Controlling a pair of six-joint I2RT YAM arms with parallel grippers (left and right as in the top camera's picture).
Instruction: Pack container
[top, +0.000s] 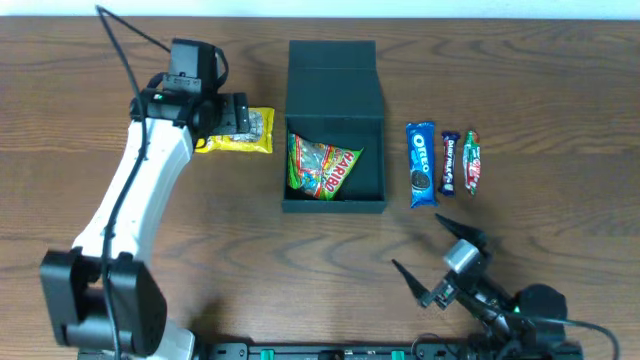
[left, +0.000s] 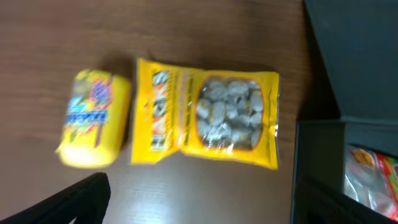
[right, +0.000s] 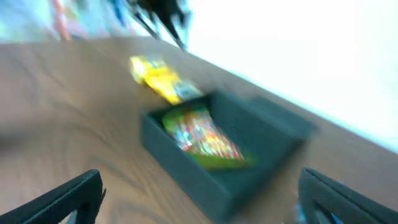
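Closest to my base, my right pincer (top: 415, 240) hangs over the wooden table (top: 560, 80). Its two fingers are spread wide with nothing between them. Its own camera is too blurred to read any print.

Just beyond it, three snacks lie side by side in a row. The first is a blue Oreo packet (top: 421, 163), whose white name I can read. Next come a dark bar (top: 449, 162) and a red and green bar (top: 471, 162), both with lettering too small for me to make out.

To their left, in the middle of the table, stands the container (top: 334, 205). Its lid flap (top: 333, 75) is open and lies back on the far side. Inside, toward the left half, lies a colourful Haribo bag (top: 322, 165) with the brand name legible across it.

Left of the container and farther out, my left pincer (left: 204, 182) hovers above two yellow packets. Its fingers are spread wide and grip nothing. The yellow bag (left: 208, 118) lies near the container's left wall. It has a clear window showing pale grey sweets, and red lettering beside the window that is too blurred for me to read for certain. The small yellow packet (left: 93, 118) is rounded, with blue and red print I cannot read. It lies just beside the bag, on the side away from the container.
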